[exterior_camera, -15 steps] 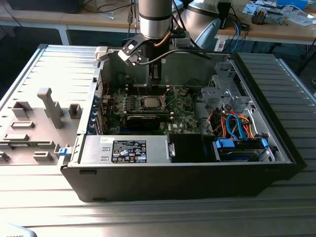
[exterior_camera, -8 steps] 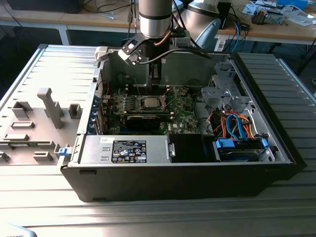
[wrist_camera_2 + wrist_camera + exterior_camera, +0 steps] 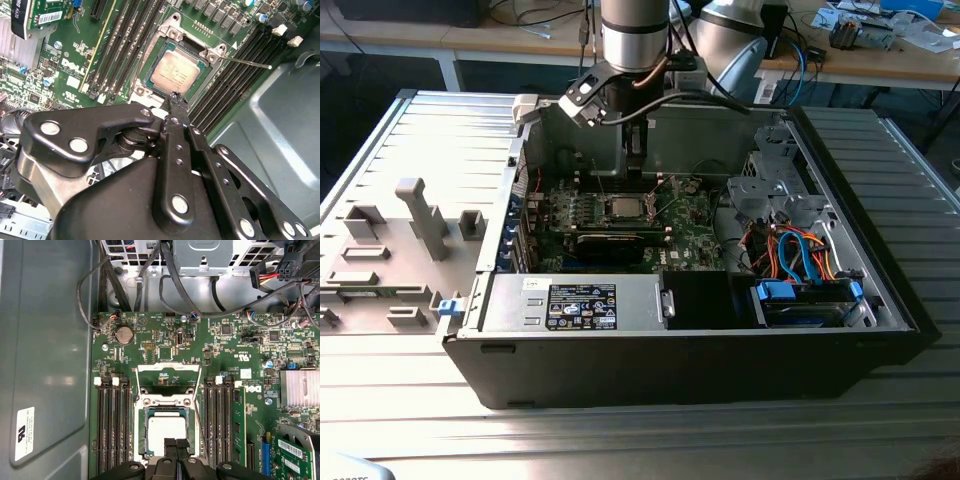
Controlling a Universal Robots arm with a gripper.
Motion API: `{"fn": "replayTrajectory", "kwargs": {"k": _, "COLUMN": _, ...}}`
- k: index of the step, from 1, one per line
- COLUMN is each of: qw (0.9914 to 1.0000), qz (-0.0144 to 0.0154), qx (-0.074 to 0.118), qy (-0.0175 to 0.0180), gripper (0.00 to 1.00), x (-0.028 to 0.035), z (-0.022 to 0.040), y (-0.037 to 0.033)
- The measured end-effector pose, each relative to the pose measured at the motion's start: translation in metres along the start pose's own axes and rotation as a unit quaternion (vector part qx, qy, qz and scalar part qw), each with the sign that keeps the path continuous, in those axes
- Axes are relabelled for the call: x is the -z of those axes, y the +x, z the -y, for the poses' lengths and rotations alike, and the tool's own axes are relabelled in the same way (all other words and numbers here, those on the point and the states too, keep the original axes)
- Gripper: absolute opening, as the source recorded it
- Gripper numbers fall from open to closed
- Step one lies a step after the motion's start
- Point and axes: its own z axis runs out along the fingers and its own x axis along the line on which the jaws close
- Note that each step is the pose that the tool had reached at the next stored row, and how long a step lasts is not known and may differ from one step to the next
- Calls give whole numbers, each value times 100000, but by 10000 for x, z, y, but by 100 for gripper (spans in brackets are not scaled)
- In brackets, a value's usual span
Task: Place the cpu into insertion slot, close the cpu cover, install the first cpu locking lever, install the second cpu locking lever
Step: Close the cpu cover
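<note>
Cpu (image 3: 165, 427) lies seated under the closed, empty pincer (image 3: 170, 442).

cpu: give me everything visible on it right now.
The cpu is a small flat square chip with a dull silver-grey metal top. It lies flat in the insertion slot, square with the slot's rim. The cpu cover stands open, so the chip's top is bare. In the first wrist view the shut claw has its tips over one edge of the chip; whether they touch it cannot be told.
</note>
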Motion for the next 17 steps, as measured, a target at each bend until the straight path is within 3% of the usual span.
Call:
{"fn": "replayTrajectory", "kwargs": {"k": 5, "qw": 100000, "qz": -3, "qx": 0, "qy": -4, "gripper": 11, "x": 69, "z": -4, "y": -2}}
{"fn": "replayTrajectory", "kwargs": {"k": 17, "qw": 100000, "qz": 0, "qx": 1, "qy": -2, "gripper": 11, "x": 130, "z": -7, "y": -3}}
